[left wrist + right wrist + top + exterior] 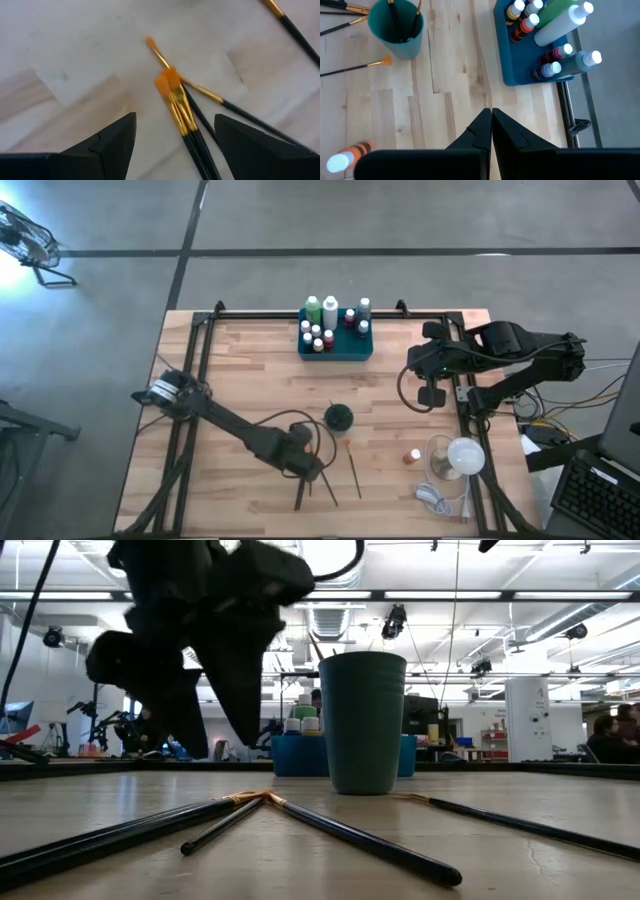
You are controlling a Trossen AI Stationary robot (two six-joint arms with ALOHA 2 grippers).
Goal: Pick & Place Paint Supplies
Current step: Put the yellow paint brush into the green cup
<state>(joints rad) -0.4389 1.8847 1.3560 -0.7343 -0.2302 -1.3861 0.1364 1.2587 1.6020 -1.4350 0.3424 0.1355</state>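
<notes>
Four black-handled paintbrushes (180, 107) lie flat on the wooden table, their orange bristle ends meeting and their handles fanning toward the near edge (312, 488). My left gripper (175, 120) hangs open just above them, one finger on each side of the cluster, pointing steeply down and touching nothing (220, 740). Another brush (353, 468) lies apart to the right. The dark green cup (338, 417) stands upright with brushes in it (402, 20). White-capped bottles stand in the teal tray (335, 342) at the far edge. An orange bottle (411, 455) stands upright. My right gripper (491, 112) waits shut, high at the right.
A clear glass object with a white ball (455, 458) and a white cable (434, 498) sit at the near right corner. A black metal frame (200, 330) runs along the table's edges. Bare wood lies between the cup and the tray.
</notes>
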